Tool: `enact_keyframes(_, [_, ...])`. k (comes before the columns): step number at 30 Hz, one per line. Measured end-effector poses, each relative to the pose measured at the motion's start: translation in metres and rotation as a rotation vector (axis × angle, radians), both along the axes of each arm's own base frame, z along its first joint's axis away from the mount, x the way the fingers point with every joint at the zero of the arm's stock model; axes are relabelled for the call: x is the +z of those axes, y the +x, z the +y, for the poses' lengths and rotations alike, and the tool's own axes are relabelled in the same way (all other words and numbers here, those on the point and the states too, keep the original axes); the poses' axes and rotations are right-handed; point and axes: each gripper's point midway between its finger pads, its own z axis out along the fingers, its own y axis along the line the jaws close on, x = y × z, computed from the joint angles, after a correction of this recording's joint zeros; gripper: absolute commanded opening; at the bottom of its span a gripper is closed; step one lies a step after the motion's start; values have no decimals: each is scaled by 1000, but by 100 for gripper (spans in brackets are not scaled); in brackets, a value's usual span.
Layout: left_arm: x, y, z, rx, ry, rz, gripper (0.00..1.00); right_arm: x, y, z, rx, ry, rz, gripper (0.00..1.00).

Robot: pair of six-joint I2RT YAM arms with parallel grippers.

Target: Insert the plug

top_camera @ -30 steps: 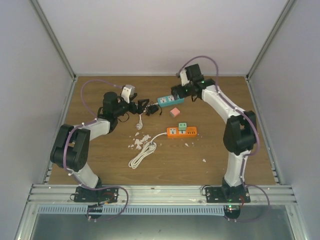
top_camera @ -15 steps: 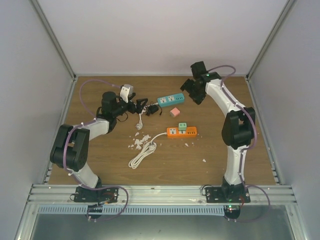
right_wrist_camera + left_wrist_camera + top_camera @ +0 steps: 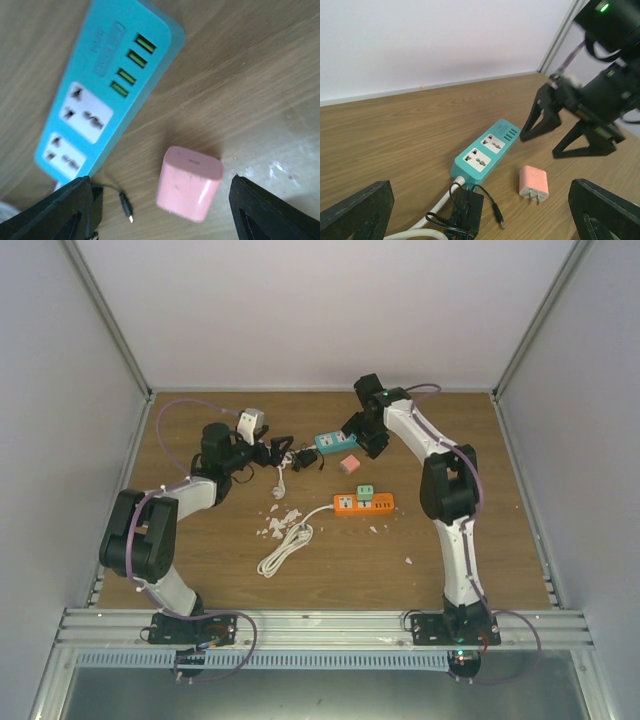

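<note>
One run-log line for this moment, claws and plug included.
stage: pre-grasp | right claw: open, aimed at pink plug | left claw: open, empty | plug: loose beside teal power strip, not inserted

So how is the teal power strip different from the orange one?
The teal power strip has empty sockets; the orange power strip carries a green block on top. Teal lies farther back, orange nearer the arms' bases. Both lie flat.
</note>
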Motion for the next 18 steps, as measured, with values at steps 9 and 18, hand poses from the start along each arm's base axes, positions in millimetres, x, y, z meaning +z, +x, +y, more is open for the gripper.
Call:
enact_keyframes(9, [0, 2, 6, 14, 0, 1, 99, -65, -2, 12, 59, 7, 141, 76])
enact_keyframes(18, [-1, 5, 15, 33, 0, 3, 99, -66, -3, 11, 108, -4, 147, 65])
